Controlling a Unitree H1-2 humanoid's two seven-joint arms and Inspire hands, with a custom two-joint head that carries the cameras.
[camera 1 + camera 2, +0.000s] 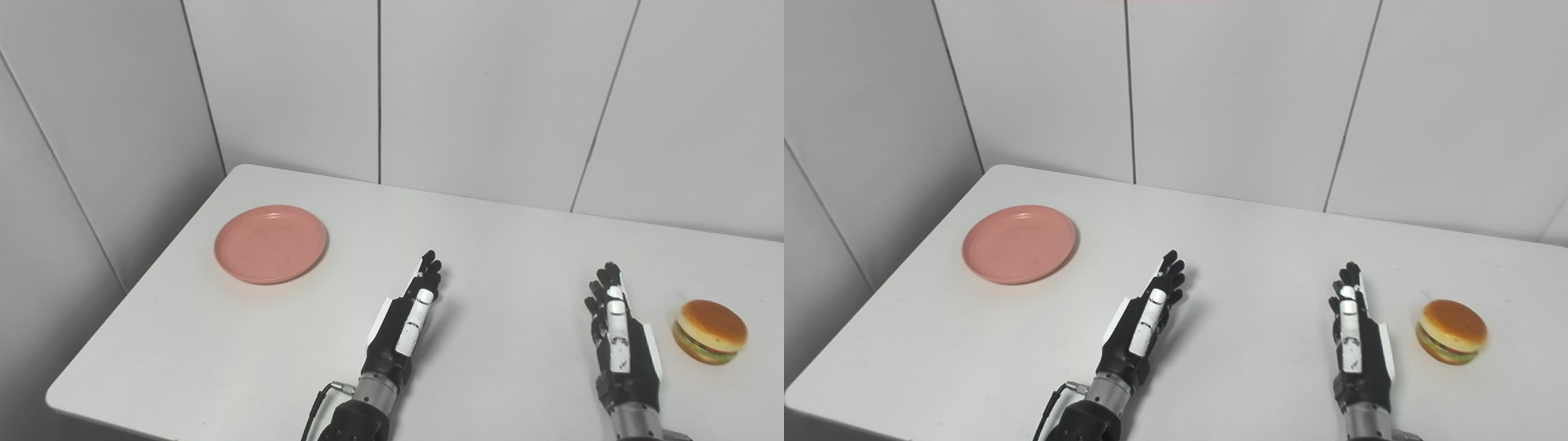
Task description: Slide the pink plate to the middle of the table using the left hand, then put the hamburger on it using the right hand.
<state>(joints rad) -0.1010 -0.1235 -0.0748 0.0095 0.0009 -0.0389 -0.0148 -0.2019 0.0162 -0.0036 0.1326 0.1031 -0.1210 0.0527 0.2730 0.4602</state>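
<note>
A round pink plate (270, 243) lies on the white table (502, 245) at the left, near the table's left edge. A hamburger (710, 331) with a tan bun sits at the right. My left hand (407, 321) is open and empty, fingers stretched forward, over the table's middle front, to the right of the plate and apart from it. My right hand (618, 331) is open and empty, fingers stretched forward, just left of the hamburger and not touching it.
White panelled walls (490, 92) stand behind the table and along its left side. The table's left edge (153, 269) runs close to the plate. A black cable (315, 407) hangs by my left wrist.
</note>
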